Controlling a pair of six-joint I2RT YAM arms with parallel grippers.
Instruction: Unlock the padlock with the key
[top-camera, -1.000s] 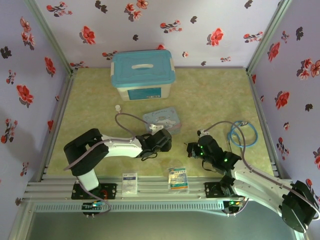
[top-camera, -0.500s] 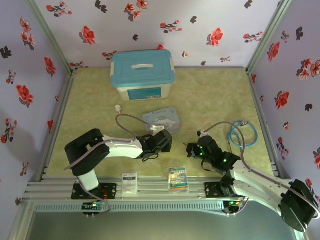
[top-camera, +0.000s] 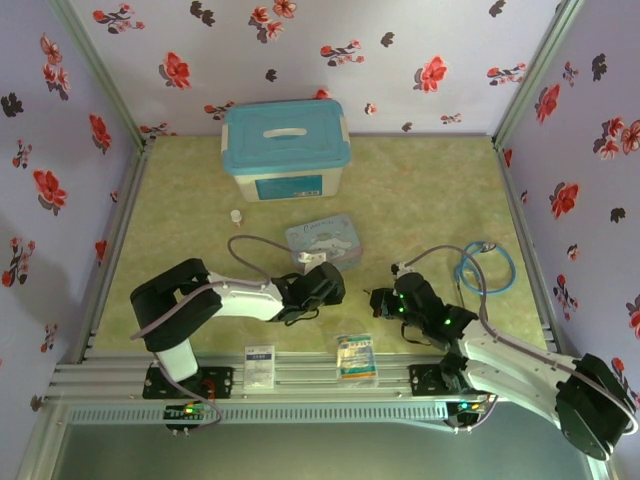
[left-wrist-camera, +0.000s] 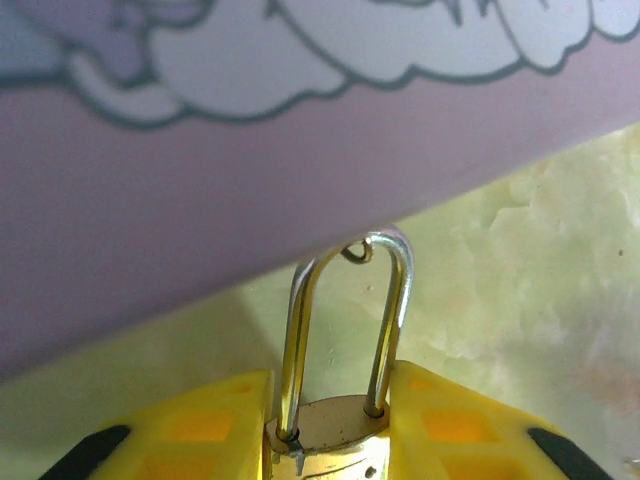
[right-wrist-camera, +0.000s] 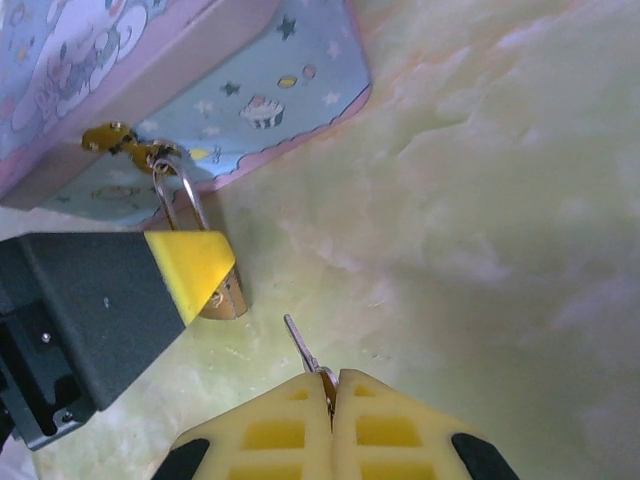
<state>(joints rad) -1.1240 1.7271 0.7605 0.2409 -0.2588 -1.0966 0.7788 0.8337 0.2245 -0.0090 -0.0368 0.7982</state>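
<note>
Top view: green marbled table (top-camera: 420, 190) w/ floral walls. The left gripper (top-camera: 318, 272) reaches to the 6 o'clock edge of a pale blue cartoon tin (top-camera: 325, 238) near table centre. The right gripper (top-camera: 376, 298) sits btwn 4 and 5 o'clock from the tin, near but apart. A teal-lidded storage box (top-camera: 285, 140) is at 12 o'clock from the tin, a small white bottle (top-camera: 236, 216) at 9 o'clock, and a blue cable coil (top-camera: 485, 265) at approx 3 o'clock.

Left wrist view: the padlock (left-wrist-camera: 335, 430) stands upright, its brass body pinched btwn the yellow pads (left-wrist-camera: 225, 420), one each side, so this pincer is narrow and holding it. The silver shackle points to 12 o'clock, both legs going into the body. Its top is hooked thru a small ring at the tin's lower edge.

Right wrist view: the right pincer's pads are pressed together on the key (right-wrist-camera: 303, 347). The thin blade sticks out toward 11 o'clock. The key tip is near the padlock body but not touching; the padlock lies at 10 o'clock from it. The shackle hangs from a gold hasp (right-wrist-camera: 118, 138) on the tin's side wall.
</note>
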